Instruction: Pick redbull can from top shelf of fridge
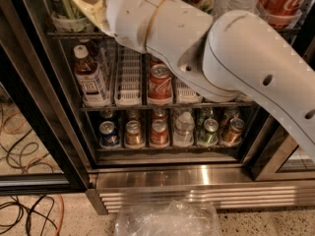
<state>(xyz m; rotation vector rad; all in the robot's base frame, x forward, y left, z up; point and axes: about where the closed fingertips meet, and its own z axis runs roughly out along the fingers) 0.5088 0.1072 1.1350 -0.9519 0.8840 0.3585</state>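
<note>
Upward, jaws at grey wire top shelf [74, 35], black-framed fridge [49, 127]

Speckled floor [275, 222], clear plastic [167, 221], cables [22, 211], end effector [84, 4] at top shelf [74, 35]

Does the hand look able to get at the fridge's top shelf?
Likely yes: the hand sits at the top shelf, upper left, beside a green-striped can, and nothing visible blocks it.
</note>
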